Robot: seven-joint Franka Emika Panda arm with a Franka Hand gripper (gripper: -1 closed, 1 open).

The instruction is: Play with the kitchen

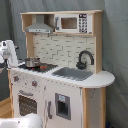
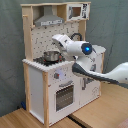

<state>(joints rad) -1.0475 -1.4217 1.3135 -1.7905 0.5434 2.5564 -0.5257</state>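
Note:
The kitchen [image 1: 60, 95] is a tall white and light-wood toy with a grey hood [image 1: 40, 27], a small microwave [image 1: 72, 22], a black faucet [image 1: 85, 59] and a grey sink [image 1: 75, 73]. A small metal pot [image 1: 32, 62] stands on its black stovetop [image 1: 42, 66]. The oven door [image 1: 27, 104] looks closed. In the first exterior view my gripper [image 1: 9, 52] hangs at the first exterior view's left edge, beside the stove end of the kitchen. In the second exterior view the gripper [image 2: 56, 40] hovers just to the right of the pot [image 2: 51, 56] and a little higher, apart from it.
My white arm [image 2: 95, 72] reaches across the front of the kitchen [image 2: 37, 85] in the second exterior view. A grey curtain [image 1: 115, 50] hangs behind. The floor is light wood [image 2: 30, 119]. A white rounded shape [image 1: 25, 121] sits at the first exterior view's bottom edge.

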